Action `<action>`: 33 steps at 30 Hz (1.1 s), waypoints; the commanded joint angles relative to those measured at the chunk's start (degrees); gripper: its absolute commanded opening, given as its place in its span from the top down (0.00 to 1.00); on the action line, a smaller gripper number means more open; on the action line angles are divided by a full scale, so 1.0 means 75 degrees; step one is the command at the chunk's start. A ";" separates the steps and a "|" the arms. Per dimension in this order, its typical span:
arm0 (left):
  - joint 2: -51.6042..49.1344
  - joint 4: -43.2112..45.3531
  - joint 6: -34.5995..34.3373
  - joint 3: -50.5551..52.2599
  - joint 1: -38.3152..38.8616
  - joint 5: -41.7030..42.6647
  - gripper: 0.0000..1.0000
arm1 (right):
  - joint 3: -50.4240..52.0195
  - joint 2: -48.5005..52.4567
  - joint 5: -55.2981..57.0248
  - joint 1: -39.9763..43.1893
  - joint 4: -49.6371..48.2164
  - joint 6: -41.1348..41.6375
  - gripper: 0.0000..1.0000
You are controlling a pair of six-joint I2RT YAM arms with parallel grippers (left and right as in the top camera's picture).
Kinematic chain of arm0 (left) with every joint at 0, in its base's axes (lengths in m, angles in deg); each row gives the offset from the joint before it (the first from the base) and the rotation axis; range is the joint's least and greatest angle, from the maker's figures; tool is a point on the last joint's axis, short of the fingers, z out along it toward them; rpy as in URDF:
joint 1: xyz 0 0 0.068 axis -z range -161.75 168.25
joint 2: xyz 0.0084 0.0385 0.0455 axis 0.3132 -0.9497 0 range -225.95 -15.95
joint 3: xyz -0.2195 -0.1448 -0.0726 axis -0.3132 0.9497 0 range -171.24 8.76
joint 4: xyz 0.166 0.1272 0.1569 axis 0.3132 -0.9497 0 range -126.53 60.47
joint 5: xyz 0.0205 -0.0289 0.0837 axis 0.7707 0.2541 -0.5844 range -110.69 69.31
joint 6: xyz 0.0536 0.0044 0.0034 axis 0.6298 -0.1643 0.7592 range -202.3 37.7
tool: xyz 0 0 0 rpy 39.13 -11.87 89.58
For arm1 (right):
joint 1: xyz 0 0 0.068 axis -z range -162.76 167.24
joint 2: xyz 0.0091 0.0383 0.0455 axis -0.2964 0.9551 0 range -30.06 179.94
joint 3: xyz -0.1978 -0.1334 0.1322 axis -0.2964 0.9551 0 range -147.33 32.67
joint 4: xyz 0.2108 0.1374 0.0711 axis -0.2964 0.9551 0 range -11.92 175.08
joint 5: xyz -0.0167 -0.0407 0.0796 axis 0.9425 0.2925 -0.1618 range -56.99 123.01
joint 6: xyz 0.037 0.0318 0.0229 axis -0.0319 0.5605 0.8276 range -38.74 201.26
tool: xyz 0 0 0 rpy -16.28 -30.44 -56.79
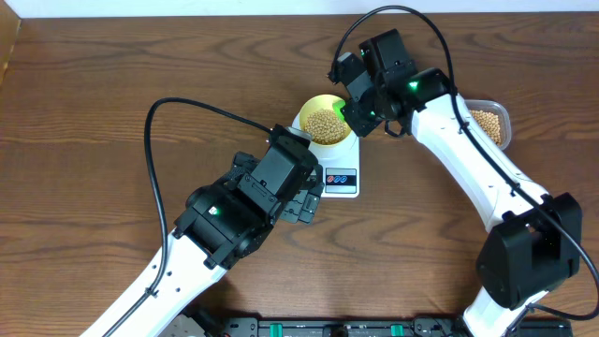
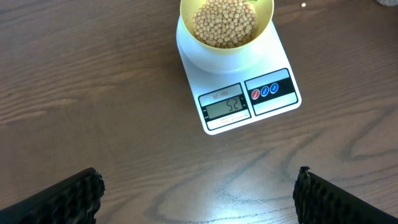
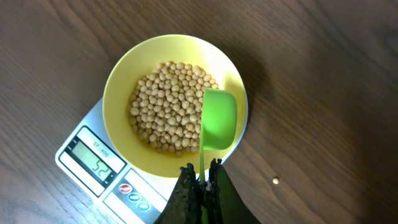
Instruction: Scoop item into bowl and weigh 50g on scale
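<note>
The pale yellow bowl [image 1: 326,123] stands on the white scale [image 1: 341,175] and holds many beige beans [image 1: 326,124]. In the right wrist view my right gripper [image 3: 203,174] is shut on the handle of a green scoop [image 3: 218,119], held turned over above the bowl's [image 3: 118,93] near right rim and the beans [image 3: 168,106]. The scale's display [image 3: 94,163] reads 52. My left gripper [image 2: 198,193] is open and empty over bare table in front of the scale [image 2: 273,102]; the bowl [image 2: 227,53] of beans [image 2: 225,23] is beyond it.
A clear plastic tub [image 1: 490,125] with more beans stands at the right, behind the right arm. One loose bean [image 3: 275,181] lies on the wooden table right of the bowl. A black rail runs along the table's front edge [image 1: 337,328].
</note>
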 commanded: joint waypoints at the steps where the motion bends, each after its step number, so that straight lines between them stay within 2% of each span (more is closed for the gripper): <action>1: -0.0017 -0.0020 0.0099 -0.0087 -0.0017 -0.0181 0.00 | -0.0125 0.0111 0.0233 -0.0134 0.0029 -0.0219 0.99; 33: -0.0017 -0.0020 0.0099 -0.0087 -0.0017 -0.0181 0.00 | -0.0125 0.0469 -0.0157 -0.0367 -0.0052 -0.0210 0.99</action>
